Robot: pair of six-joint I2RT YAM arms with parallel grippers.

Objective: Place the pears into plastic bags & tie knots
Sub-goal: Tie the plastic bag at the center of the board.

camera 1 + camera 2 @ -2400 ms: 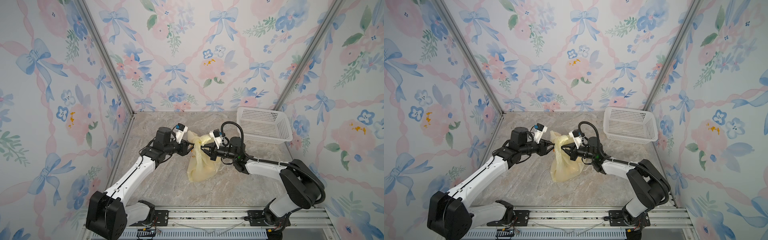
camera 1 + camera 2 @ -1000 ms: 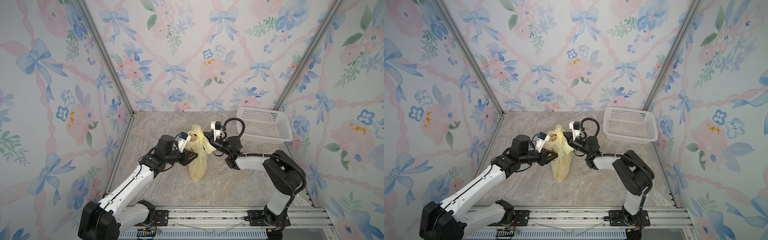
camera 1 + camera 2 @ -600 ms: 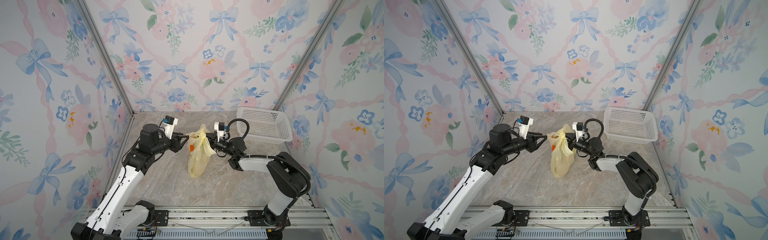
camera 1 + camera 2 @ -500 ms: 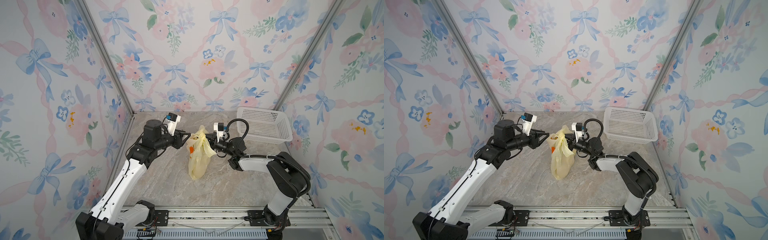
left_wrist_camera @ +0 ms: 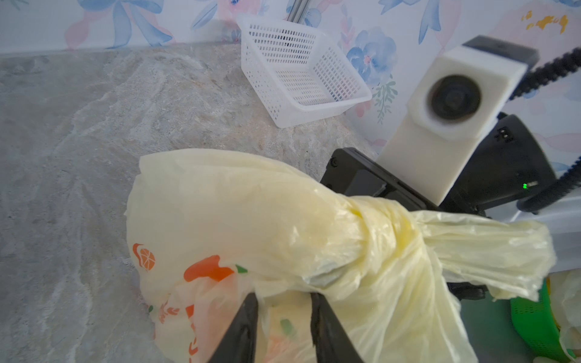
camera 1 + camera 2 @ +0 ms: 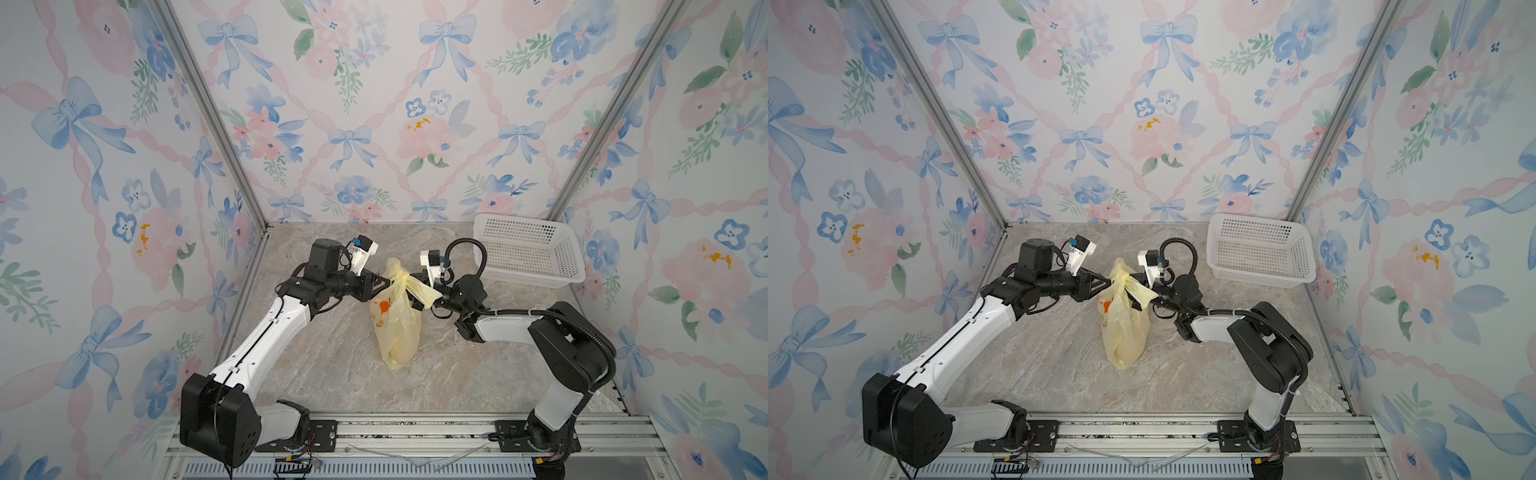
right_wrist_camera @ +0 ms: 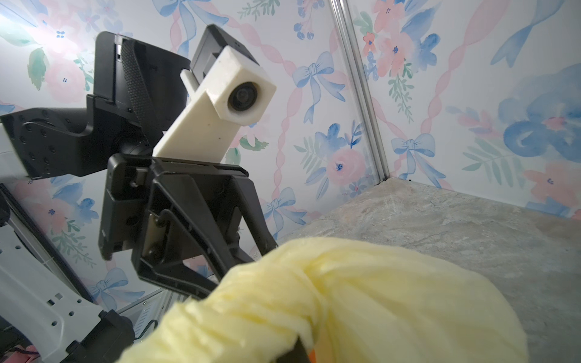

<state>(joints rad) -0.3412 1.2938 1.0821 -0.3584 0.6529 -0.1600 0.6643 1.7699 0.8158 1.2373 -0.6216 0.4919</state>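
- My left claw (image 6: 385,283) (image 6: 1109,283) sits just left of centre in both top views. Its jaws stand partly apart, and the tips touch the bag (image 6: 397,328) (image 6: 1125,332) at the knot (image 6: 400,277) (image 6: 1123,277).
- In the left wrist view, thin yellow film lies across the gap between my left fingertips (image 5: 251,301), just under the knot (image 5: 377,226).
- My right claw (image 6: 417,300) (image 6: 1136,301) is closed tight on the bag. Its fingers are mostly hidden under the loose handle strip (image 6: 426,293) running out of the knot.
- The bag hangs mid-frame from my right claw, its bottom off the marble table (image 6: 332,374).
- The white basket (image 6: 561,257) sits well apart, right of centre near the back wall.
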